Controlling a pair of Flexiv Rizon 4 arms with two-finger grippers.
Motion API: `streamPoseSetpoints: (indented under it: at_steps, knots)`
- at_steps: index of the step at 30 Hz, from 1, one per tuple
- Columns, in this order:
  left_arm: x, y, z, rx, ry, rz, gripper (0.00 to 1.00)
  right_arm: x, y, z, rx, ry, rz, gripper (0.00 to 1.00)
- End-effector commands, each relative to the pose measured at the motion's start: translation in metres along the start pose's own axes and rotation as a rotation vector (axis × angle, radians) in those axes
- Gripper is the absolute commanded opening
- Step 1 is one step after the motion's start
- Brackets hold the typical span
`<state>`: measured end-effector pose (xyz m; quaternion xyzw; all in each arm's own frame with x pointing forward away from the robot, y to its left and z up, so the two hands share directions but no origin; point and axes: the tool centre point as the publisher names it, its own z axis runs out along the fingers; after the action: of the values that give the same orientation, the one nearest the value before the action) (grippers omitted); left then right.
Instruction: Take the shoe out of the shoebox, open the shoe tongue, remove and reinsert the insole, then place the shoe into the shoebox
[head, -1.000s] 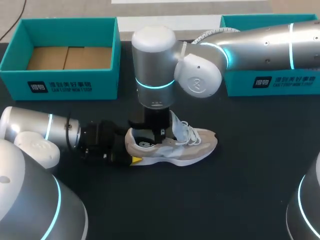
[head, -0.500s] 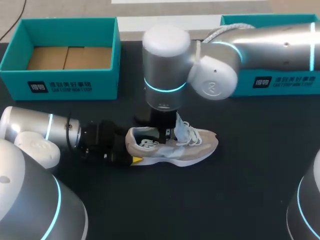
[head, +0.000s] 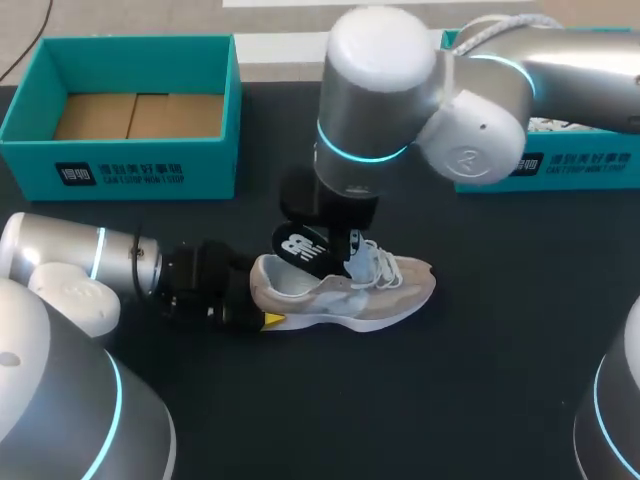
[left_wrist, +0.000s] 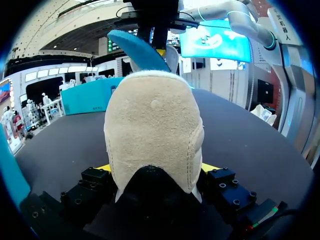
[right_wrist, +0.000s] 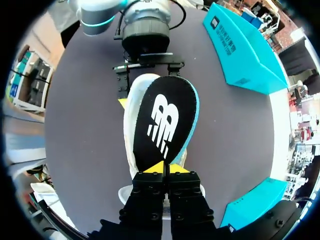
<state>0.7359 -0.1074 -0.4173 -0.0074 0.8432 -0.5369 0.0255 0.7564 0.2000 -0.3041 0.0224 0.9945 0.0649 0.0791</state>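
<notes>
- Head view: the beige shoe (head: 345, 292) lies on its sole on the black counter (head: 480, 380), toe toward the right arm's side and outside both boxes.
- The left pincer (head: 258, 295) is clenched on the shoe's heel, with one yellow tip showing at the sole.
- The right pincer (head: 338, 243) comes down from above and grips the black insole (head: 303, 248), which is tilted over the shoe's opening just beside the laces.
- The insole carries a white logo. The teal shoebox (head: 140, 165) and a second teal box (head: 560, 165) each have a black mark and dark print on the front wall.
- Left wrist view: the heel fills the space between the fingers, a yellow tip pressed to each side. The insole's blue underside (left_wrist: 137, 50) rises beyond it.
- Right wrist view: the fingers are closed on one end of the insole, which is logo side up. The shoe lies under it, its heel in the other pincer.
</notes>
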Motion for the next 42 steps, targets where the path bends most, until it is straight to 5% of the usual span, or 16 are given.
streamPoseSetpoints:
  at_steps: [1, 8, 22, 23, 24, 32, 42]
  knots:
    - [0.000, 0.000, 0.001, 0.000, 0.000, 0.001, 0.00, -0.006, 0.009, 0.000, -0.060, 0.019, -0.025, 0.00]
    - [0.000, 0.000, 0.001, 0.000, 0.000, 0.001, 0.00, -0.013, 0.044, 0.008, -0.124, 0.062, -0.104, 0.00]
    - [0.000, 0.000, 0.001, 0.000, 0.000, 0.001, 0.00, -0.015, 0.061, 0.011, -0.179, 0.096, -0.134, 0.00]
    - [0.000, 0.000, 0.001, 0.000, 0.000, 0.001, 0.00, -0.014, 0.060, 0.009, -0.188, 0.109, -0.125, 0.16]
    - [0.000, 0.000, 0.001, 0.000, 0.000, 0.001, 0.00, -0.014, 0.059, 0.008, -0.179, 0.113, -0.112, 1.00]
    - [0.000, 0.000, 0.001, 0.000, 0.000, 0.001, 0.00, -0.009, 0.044, 0.003, -0.356, 0.306, -0.018, 1.00]
    - [0.000, 0.000, 0.001, 0.000, 0.000, 0.001, 0.00, -0.009, 0.044, 0.003, -0.356, 0.306, -0.018, 1.00]
